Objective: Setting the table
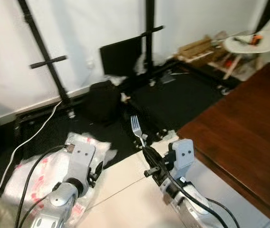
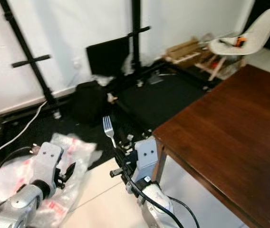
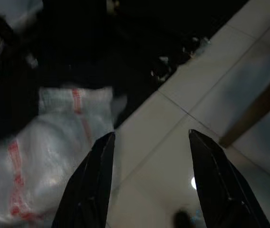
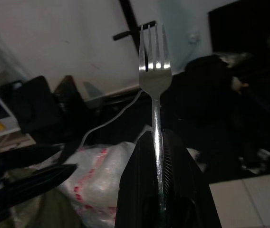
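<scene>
your right gripper (image 4: 159, 156) pinches the fork (image 4: 154, 71) tines-up beside the table (image 1: 249, 123); left gripper (image 3: 149, 161) spread wide, holding nothing.

Fork (image 4: 154, 76): shiny silver. Table (image 2: 230, 137): dark reddish-brown wood. Plastic bag (image 1: 40, 175): clear white, red markings. Chair (image 2: 249, 35): white, orange item on seat. Floor (image 1: 130, 194): pale cream tiles. Wall (image 1: 78, 28): white.

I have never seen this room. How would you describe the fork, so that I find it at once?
Start at the dark brown wooden table on the robot's right and go to its near corner. Just left of that corner the right gripper is raised above the pale floor tiles, shut on the fork. It is the one shiny metal thing there, tines pointing up against the black mat.
</scene>
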